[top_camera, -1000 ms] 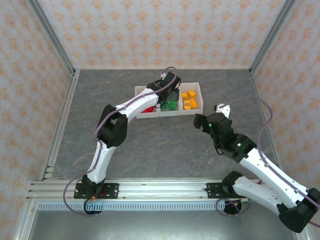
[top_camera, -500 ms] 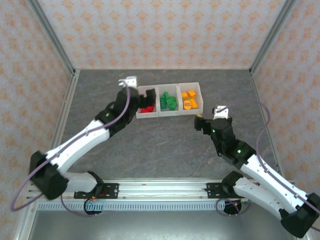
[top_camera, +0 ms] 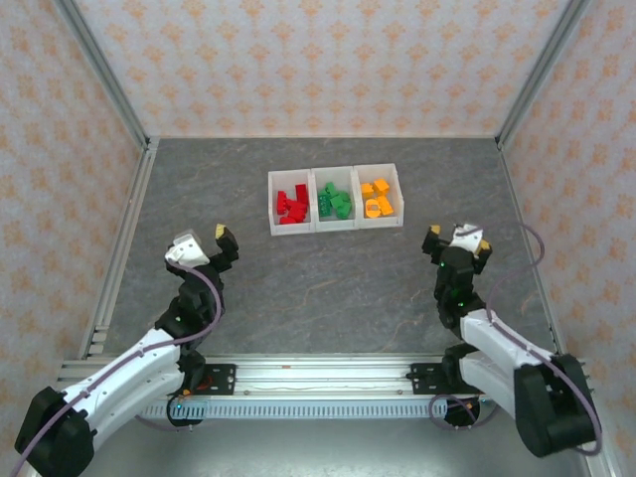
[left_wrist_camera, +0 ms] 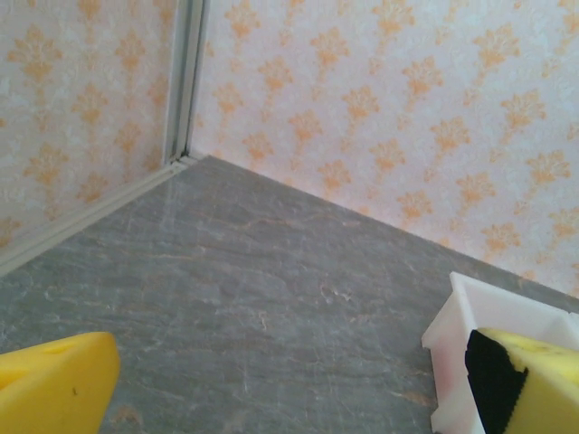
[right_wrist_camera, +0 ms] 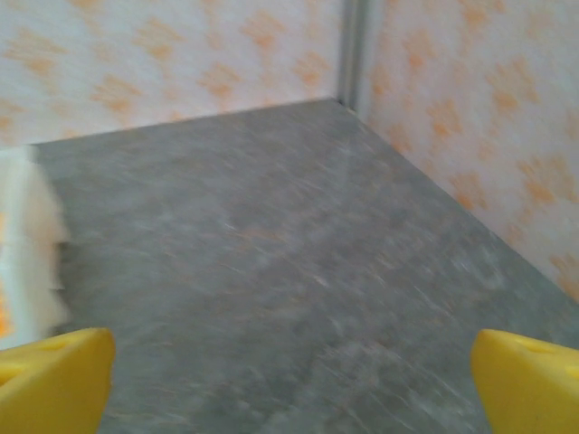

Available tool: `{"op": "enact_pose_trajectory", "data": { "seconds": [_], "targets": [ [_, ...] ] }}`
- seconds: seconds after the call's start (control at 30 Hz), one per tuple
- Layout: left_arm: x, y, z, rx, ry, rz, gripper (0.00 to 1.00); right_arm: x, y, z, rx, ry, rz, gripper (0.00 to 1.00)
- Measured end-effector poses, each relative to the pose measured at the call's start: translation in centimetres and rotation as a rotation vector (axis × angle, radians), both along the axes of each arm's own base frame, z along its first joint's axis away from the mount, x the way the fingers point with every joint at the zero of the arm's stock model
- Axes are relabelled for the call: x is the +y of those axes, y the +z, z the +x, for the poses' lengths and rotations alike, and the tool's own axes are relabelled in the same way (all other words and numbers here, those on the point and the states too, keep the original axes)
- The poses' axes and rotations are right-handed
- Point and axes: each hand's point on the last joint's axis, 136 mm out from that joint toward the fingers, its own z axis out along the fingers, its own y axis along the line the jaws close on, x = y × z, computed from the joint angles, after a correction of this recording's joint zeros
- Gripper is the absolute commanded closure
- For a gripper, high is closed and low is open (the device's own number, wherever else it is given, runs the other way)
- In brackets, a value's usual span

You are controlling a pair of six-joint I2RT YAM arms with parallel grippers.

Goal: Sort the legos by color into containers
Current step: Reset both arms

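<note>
Toward 12 o'clock on the desk (top_camera: 328,288), the containers (top_camera: 336,228) sit in a row, with red legos (top_camera: 291,206) in the left bin, green legos (top_camera: 336,205) in the middle and orange legos (top_camera: 378,199) in the right. They are well apart from both hands, at about 2 o'clock from my left hand (top_camera: 204,241) and 10 o'clock from my right hand (top_camera: 455,238), and each hand is released, fingers spread with nothing between them. From overhead I get the colours per bin, while the left wrist view gives a sharp white corner of the containers (left_wrist_camera: 479,316) at 4 o'clock and the right wrist view a blurred white edge (right_wrist_camera: 27,244) at 9 o'clock.
</note>
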Motion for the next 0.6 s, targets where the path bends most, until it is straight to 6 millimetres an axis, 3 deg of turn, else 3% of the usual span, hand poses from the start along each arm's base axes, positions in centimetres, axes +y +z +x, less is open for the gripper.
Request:
{"op": "enact_pose_trajectory", "data": {
  "seconds": [0.13, 0.3, 0.47, 0.6],
  "targets": [
    [0.0, 0.9, 0.1, -0.021, -0.005, 0.047, 0.01, -0.7, -2.9, 0.1, 0.025, -0.023, 0.012, 0.00],
    [0.5, 0.5, 0.0, -0.029, 0.010, 0.091, 0.01, 0.1, -1.8, 2.1, -0.075, 0.022, 0.025, 0.00],
    [1.7, -1.0, 0.0, -0.007, 0.051, 0.123, 0.01, 0.6, -3.7, 3.7, -0.052, 0.083, 0.031, 0.00],
    [2.8, -1.6, 0.7, 0.004, 0.077, 0.139, 0.01, -0.1, -1.9, 4.9, -0.114, 0.088, 0.059, 0.00]
  ]
}}
